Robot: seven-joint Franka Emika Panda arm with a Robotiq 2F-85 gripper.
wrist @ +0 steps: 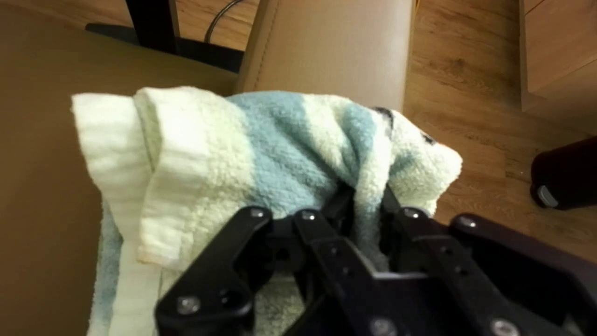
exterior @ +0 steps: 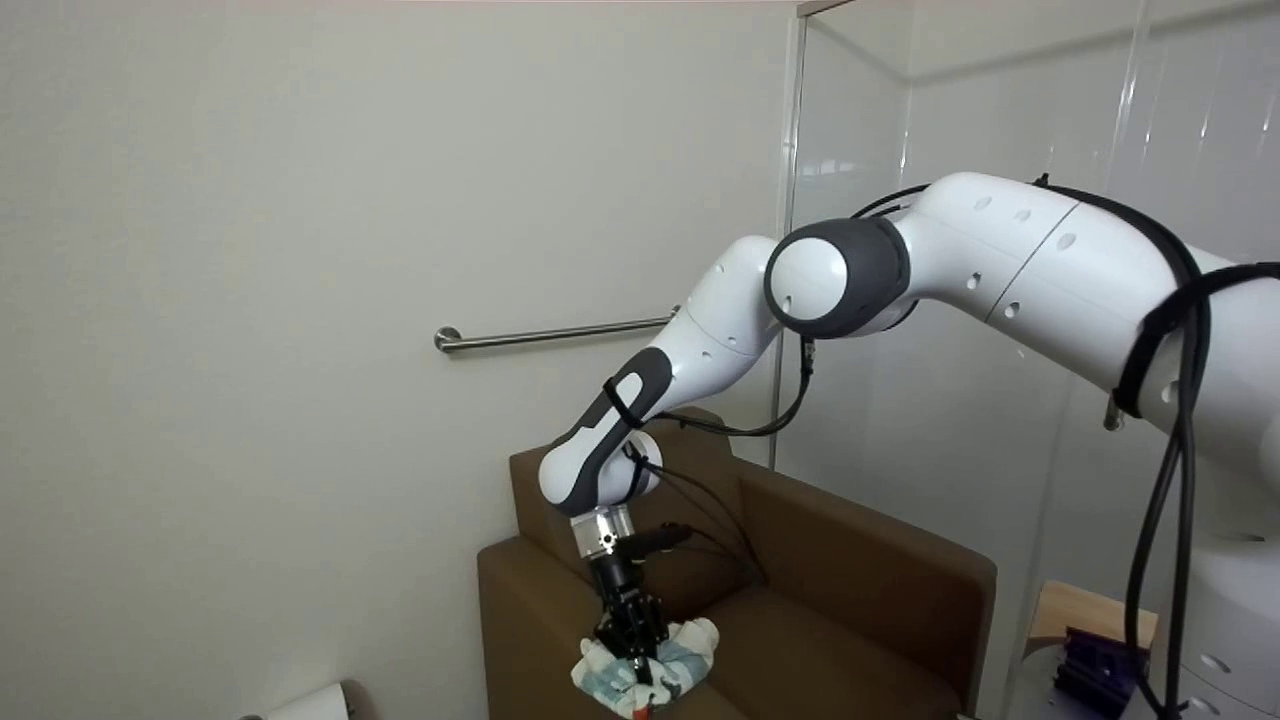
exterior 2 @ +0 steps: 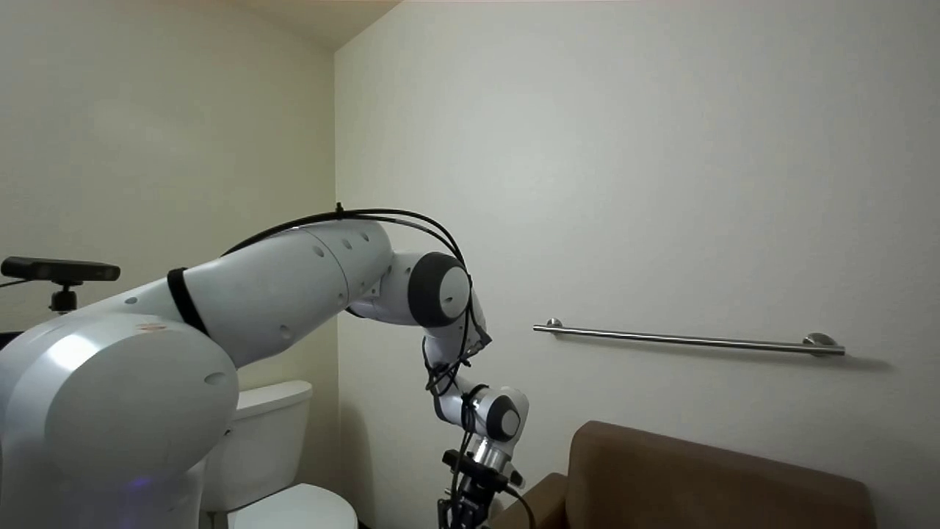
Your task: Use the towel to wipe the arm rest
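The towel (exterior: 692, 648) is white and pale blue, bunched and folded, and lies over the brown chair's arm rest (exterior: 540, 600). In the wrist view the towel (wrist: 280, 144) drapes across the arm rest (wrist: 331, 51) and hangs over both its sides. My gripper (exterior: 640, 660) points down at the towel from above. In the wrist view the gripper (wrist: 366, 205) is shut on a raised fold of the towel between its fingers. The fingertips are partly hidden in the cloth. In an exterior view the gripper (exterior 2: 466, 510) is cut off by the lower edge, and the towel is out of view.
The chair's backrest (exterior 2: 705, 485) stands near the wall, with a metal grab bar (exterior 2: 690, 339) above it. The far arm rest (exterior: 870, 530) is beside a shower panel. A toilet (exterior 2: 272, 455) stands behind the arm. A dark object (wrist: 566, 172) is on the wood floor.
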